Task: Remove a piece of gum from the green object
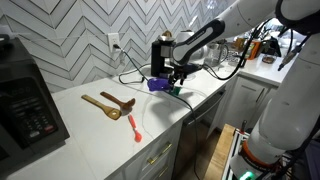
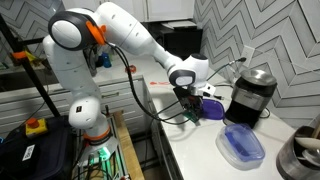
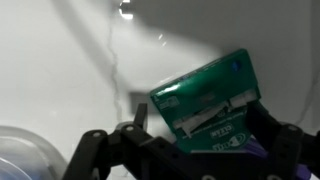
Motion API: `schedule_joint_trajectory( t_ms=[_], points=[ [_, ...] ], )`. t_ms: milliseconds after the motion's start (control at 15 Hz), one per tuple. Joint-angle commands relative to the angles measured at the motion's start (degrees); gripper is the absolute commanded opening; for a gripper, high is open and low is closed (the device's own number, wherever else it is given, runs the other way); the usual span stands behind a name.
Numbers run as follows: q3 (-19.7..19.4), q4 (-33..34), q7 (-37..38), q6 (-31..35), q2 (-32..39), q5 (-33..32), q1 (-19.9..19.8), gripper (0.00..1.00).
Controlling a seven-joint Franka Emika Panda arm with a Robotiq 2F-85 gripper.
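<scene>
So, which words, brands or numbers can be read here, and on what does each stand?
No text is legible.
On the green gum pack, wrist view: white print and a label, too blurred to read.
On the microwave keypad, in an exterior view: too small to read.

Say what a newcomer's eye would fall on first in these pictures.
The white robot arm stands out first, bending over the counter with its gripper open. A tilted green gum pack fills the wrist view, right in front of the gripper. Two wooden spoons lie farther along the counter.
</scene>
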Motion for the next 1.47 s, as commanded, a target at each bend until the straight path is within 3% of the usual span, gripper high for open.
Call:
schedule_joint_trajectory(
  t_ms=[0,200,467,733,1400],
  points=[
    [0.4,0.5,1.2,2.2,1.6,1.5,0.5,1.00],
    [0.5,0.9,1.7,2.8,2.2,2.3,0.7,0.99],
    [0.4,1.4,1.9,2.9,2.4,2.7,0.5,0.70],
    [0.3,1.8,4.5,1.9,2.3,2.1,0.5,0.62],
    [-0.5,1.5,10.5,1.8,2.7,1.3,-0.2,0.61]
  ],
)
